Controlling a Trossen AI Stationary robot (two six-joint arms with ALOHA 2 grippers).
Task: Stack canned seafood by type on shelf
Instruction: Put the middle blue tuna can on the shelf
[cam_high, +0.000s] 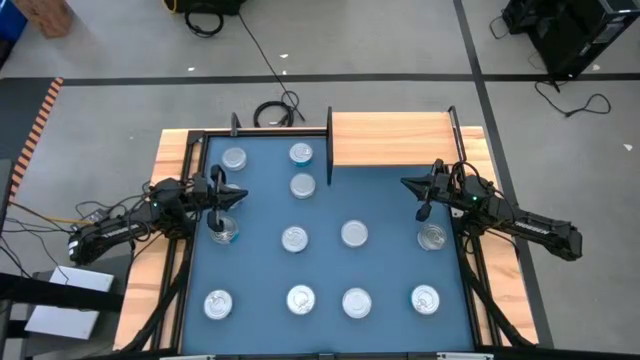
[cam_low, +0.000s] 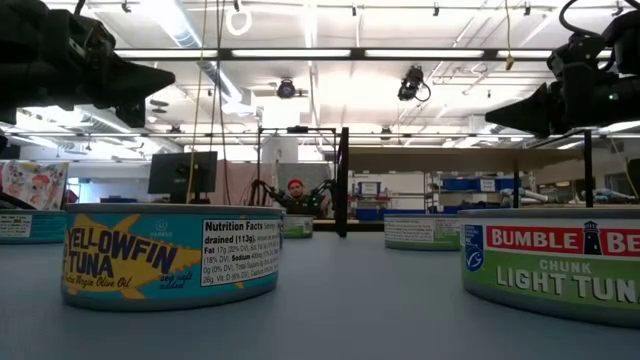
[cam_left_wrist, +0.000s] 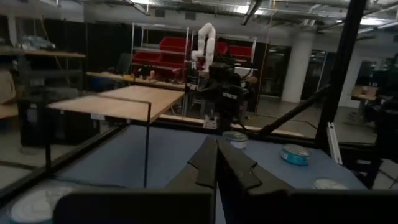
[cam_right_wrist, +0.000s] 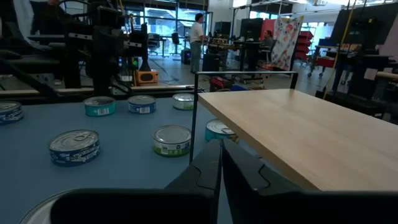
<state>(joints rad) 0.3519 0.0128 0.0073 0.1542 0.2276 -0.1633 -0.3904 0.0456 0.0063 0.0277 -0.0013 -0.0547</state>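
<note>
Several round tins of canned seafood with silver tops (cam_high: 294, 238) lie flat and apart from one another on the blue mat (cam_high: 385, 205). The low view shows a blue-and-yellow tuna tin (cam_low: 170, 255) and a green-labelled one (cam_low: 555, 260) close up. The shelf (cam_high: 390, 138), a light wooden board with thin black posts, stands at the mat's far right. My left gripper (cam_high: 243, 196) hovers shut above the mat's left side, over a teal tin (cam_high: 225, 228). My right gripper (cam_high: 405, 183) hovers shut above the right side, near the shelf's front edge (cam_right_wrist: 298, 130).
Narrow wooden strips and black rails (cam_high: 175, 170) frame the mat. A tall black post (cam_high: 329, 145) stands at the shelf's left end. Cables (cam_high: 275, 110) lie on the floor beyond the table. Bare mat shows between the tins in the middle.
</note>
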